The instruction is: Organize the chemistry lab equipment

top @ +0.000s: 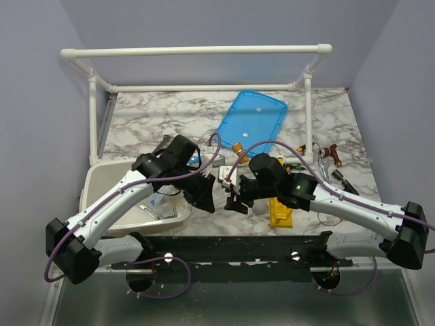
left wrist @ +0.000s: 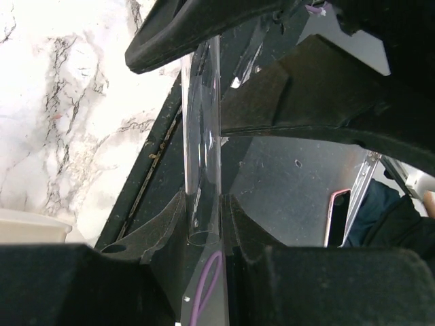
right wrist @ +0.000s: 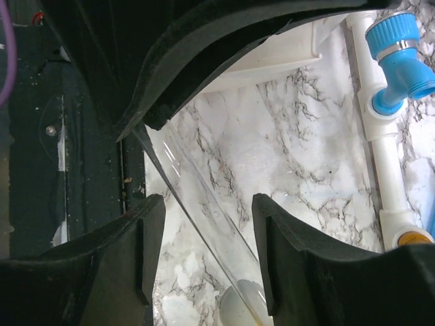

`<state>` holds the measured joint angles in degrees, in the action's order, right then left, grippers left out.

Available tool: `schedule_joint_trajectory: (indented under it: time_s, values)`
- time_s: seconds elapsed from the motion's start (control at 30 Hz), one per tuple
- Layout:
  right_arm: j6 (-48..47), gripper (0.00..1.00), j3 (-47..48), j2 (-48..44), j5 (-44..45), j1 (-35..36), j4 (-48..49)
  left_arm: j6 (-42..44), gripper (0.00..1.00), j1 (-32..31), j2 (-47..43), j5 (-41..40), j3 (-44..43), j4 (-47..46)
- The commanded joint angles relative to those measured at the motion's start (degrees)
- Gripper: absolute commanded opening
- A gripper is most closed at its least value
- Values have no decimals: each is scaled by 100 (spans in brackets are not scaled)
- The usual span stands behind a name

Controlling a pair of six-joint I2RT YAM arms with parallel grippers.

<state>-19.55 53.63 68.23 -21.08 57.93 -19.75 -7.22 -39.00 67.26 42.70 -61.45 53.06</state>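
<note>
From the top camera, your two arms meet just above the near edge of the marble table [top: 156, 119]. The left gripper [top: 207, 193] and right gripper [top: 234, 200] are nose to nose. The white tub [top: 102, 178] sits under your left arm, and the yellow rack [top: 281, 213] lies beside your right wrist. The blue lid [top: 251, 115] rests farther back, and the metal tongs [top: 322, 163] are off to the right. You can't see what the grippers carry from up here.

On the left wrist camera, there it is: a clear glass tube [left wrist: 202, 136] runs straight up the frame. Your left gripper [left wrist: 205, 221] is pinched onto its lower end, with both fingers [left wrist: 166, 227] pressed against the glass. The tube's upper end disappears behind the other gripper's black body.

On the right wrist camera, the same tube [right wrist: 204, 217] slants down between the fingers [right wrist: 279, 244] of your right gripper [right wrist: 207, 244]. These are spread wide, with marble showing on either side of the glass, so there's no clamp here. A white pipe [right wrist: 387, 163] with a blue fitting [right wrist: 397, 47] runs along the right.
</note>
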Motion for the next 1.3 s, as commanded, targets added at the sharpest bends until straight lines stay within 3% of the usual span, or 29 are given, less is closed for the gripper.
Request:
schedule_joint_trajectory:
  time_s: [0.0, 0.3, 0.4, 0.5, 0.63, 0.7, 1.0, 1.27]
  values:
    - [-301, 58, 43, 47, 646, 245, 221, 138, 0, 21, -193, 295, -80, 12]
    - [-541, 35, -113, 71, 1272, 586, 478, 74, 4, 24, -275, 474, 5, -106]
    - [-500, 26, -142, 18, 1316, 600, 472, -73, 20, 32, -322, 483, 91, -306]
    - [-379, 22, -125, 7, 1307, 613, 429, -228, 44, 60, -385, 501, 215, -573]
    - [-177, 21, -264, -84, 1353, 609, 576, -482, 63, 200, -419, 603, 358, -886]
    - [-65, 21, -343, -133, 1407, 613, 695, -635, 68, 285, -463, 611, 434, -1047]
    - [277, 20, -614, -299, 1607, 609, 986, -1582, 68, 934, -1043, 326, 950, -1953]
    - [408, 20, -732, -413, 1673, 607, 1282, -2576, 62, 1018, -1200, 181, 1495, -2855]
